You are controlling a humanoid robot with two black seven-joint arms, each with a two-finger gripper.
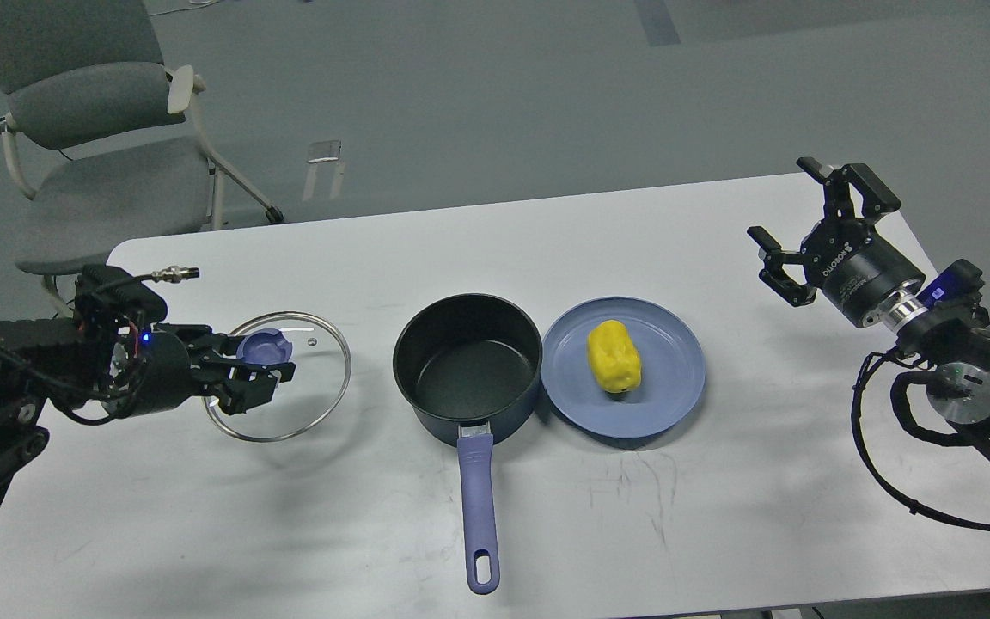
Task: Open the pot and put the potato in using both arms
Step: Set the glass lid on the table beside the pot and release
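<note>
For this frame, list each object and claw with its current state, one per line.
pot: open, empty, upright, handle toward the robot.
glass lid: off the pot, left of it by the table, knob up.
potato: on the plate, not yet in the pot.
blue plate: flat on the table, beside the pot.
left claw: at the lid's knob; grip cannot be told.
right claw: open, empty, raised.

Both arms reach in low from the sides.
The left arm [48, 361] lies nearly level, pointing inward, and its left gripper [259, 365] has its fingers a little apart. The right arm [950, 361] angles up and inward; its right gripper [809, 219] is raised with its fingers spread wide.
</note>
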